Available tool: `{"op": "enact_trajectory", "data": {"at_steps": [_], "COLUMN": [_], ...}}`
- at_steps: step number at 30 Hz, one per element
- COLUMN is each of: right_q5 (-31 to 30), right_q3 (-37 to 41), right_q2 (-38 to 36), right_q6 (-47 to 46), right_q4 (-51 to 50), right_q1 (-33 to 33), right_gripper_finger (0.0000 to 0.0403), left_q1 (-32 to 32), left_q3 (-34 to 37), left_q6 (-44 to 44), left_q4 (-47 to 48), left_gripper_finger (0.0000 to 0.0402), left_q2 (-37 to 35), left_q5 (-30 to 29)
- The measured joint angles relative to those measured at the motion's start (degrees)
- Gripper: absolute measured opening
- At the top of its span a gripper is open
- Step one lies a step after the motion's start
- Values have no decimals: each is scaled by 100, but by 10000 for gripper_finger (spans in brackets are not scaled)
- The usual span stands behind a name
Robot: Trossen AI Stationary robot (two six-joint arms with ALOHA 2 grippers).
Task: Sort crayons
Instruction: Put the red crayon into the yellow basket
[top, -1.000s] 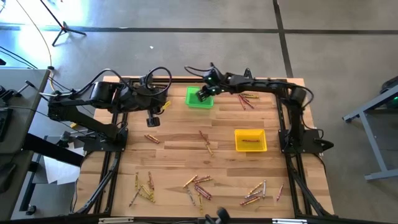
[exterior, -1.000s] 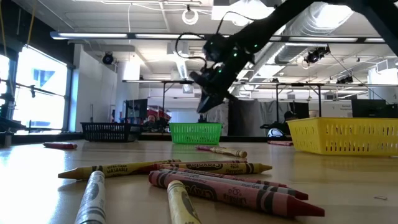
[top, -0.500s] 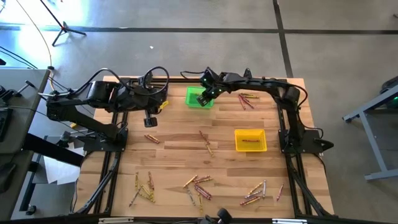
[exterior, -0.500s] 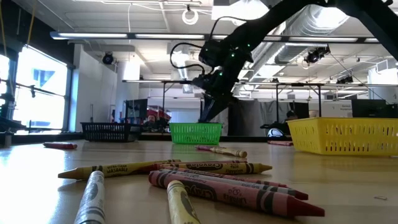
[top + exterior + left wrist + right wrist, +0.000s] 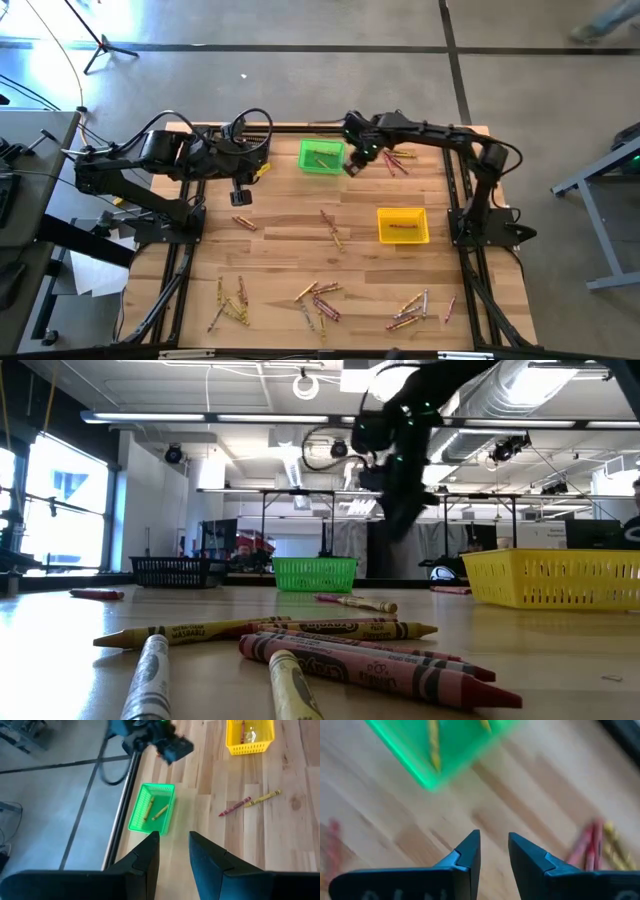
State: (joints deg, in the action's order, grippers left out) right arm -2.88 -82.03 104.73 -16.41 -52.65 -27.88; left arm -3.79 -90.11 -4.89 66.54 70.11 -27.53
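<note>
Sorting's early: green bin (image 5: 321, 156) holds two crayons (image 5: 154, 809), yellow bin (image 5: 402, 225) one; you've most left on the table (image 5: 280, 250). Right gripper (image 5: 352, 167) beside green bin, fingers apart, empty; left gripper (image 5: 243, 194) idle, parted

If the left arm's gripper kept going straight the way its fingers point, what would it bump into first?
Probably the green bin. In the wrist view the left gripper has its fingers apart and empty, aimed just beside that bin's near corner, so it might touch bare table first. Depth is hard to judge.
</note>
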Motion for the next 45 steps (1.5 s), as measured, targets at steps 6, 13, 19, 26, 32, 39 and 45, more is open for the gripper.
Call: {"op": "enact_trajectory", "data": {"at_steps": [6,13,19,26,32,39,45], "right_q5": [16,-398,-597,-581,-352,-304,-290], "right_q3": [1611,2821,3193,3437,3516,3515,3475], "right_q2": [-702,-1258,-1215,-1215,-1215,-1034,-741], "right_q6": [-706,-1656,-1824,-1814,-1814,-1816,-1812], "right_q4": [497,1728,1990,2489,2696,2792,2766], "right_q1": [-214,-504,-863,-1167,-1238,-1237,-1237], "right_gripper_finger": [87,87,87,87,87,87,87], "left_q1": [3,150,234,234,234,234,233], "left_q3": [0,2,2,2,2,2,2], "left_q6": [26,24,33,90,334,328,326], "left_q4": [6,-67,-85,-85,-85,-85,-85], "left_gripper_finger": [91,91,91,91,91,91,91], "left_q2": [0,0,2,4,7,7,7], "left_q5": [-3,-53,-57,-66,-68,-69,-70]}}
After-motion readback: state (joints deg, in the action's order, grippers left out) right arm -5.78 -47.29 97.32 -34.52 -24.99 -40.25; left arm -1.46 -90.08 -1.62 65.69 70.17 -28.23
